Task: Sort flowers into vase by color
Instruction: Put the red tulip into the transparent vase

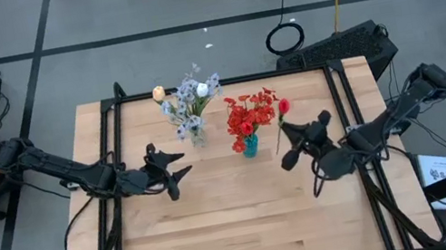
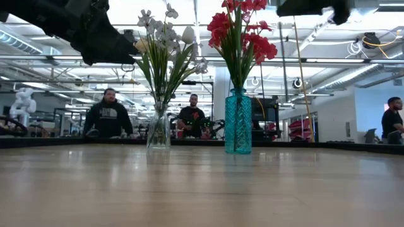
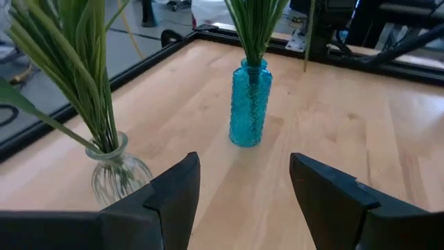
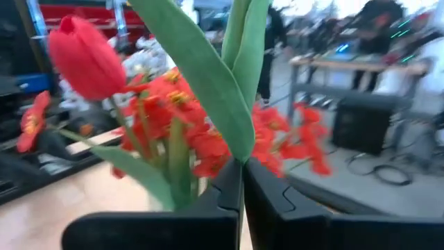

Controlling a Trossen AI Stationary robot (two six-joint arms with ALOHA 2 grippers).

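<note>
Right gripper (image 1: 293,142) clamped on red tulip (image 1: 283,106) stem, just beside blue vase (image 1: 250,146) of red flowers (image 1: 250,112). Left gripper (image 1: 178,170) part open, empty, near clear vase (image 1: 195,133) on tabletop (image 1: 240,223).

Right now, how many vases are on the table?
2. A clear vase with pale flowers stands toward the left arm's side; a blue vase with red flowers stands beside it, nearer the right tool, which holds a red tulip.
</note>
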